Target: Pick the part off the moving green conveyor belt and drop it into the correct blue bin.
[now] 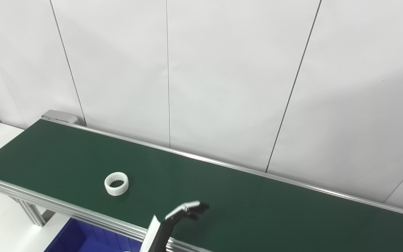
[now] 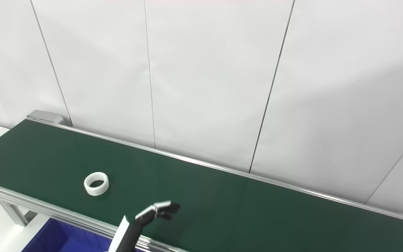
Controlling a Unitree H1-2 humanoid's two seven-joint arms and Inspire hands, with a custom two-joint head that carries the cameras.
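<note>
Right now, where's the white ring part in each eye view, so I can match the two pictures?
Left eye view: the white ring lies on the green belt, left of centre, up-left of the robot hand.
Right eye view: the same ring sits further left in the picture, again up-left of the robot hand.
Shared landmark: the blue bin at the bottom edge, below the belt's near rail.

The belt [image 1: 257,206] is a matt, dark green, smooth rubbery sheet. Its side rails [image 1: 65,206] are brushed, silvery metal with ridged grooves. The ring [image 1: 116,183] looks like white plastic, ribbed inside. The bin [image 1: 82,238] is glossy blue plastic. The wall [image 1: 222,70] panels are smooth, matt white.
</note>
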